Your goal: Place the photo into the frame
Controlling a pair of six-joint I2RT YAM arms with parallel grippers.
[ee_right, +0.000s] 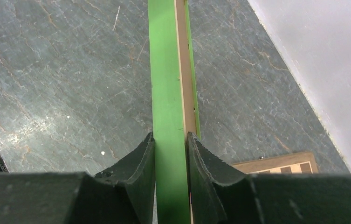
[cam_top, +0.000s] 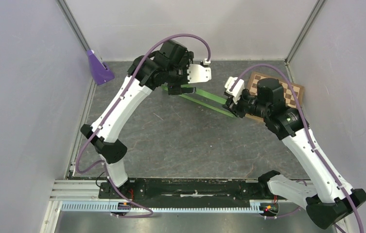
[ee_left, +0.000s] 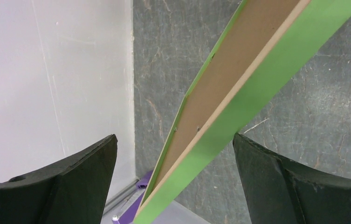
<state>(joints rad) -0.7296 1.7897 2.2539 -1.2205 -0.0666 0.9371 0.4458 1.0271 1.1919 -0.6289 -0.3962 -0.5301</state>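
Right fingers pinch the frame rail squarely. Left fingers stand spread, rail between them, ungripped. I would centre and close them before lowering it to the worktop.

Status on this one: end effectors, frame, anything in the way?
Right end effector shut on the frame, held on edge. Left end effector open, straddling it. Photo not in view. Chessboard at far right corner.

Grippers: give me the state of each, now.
Left gripper: open, straddling the frame.
Right gripper: closed on the frame.
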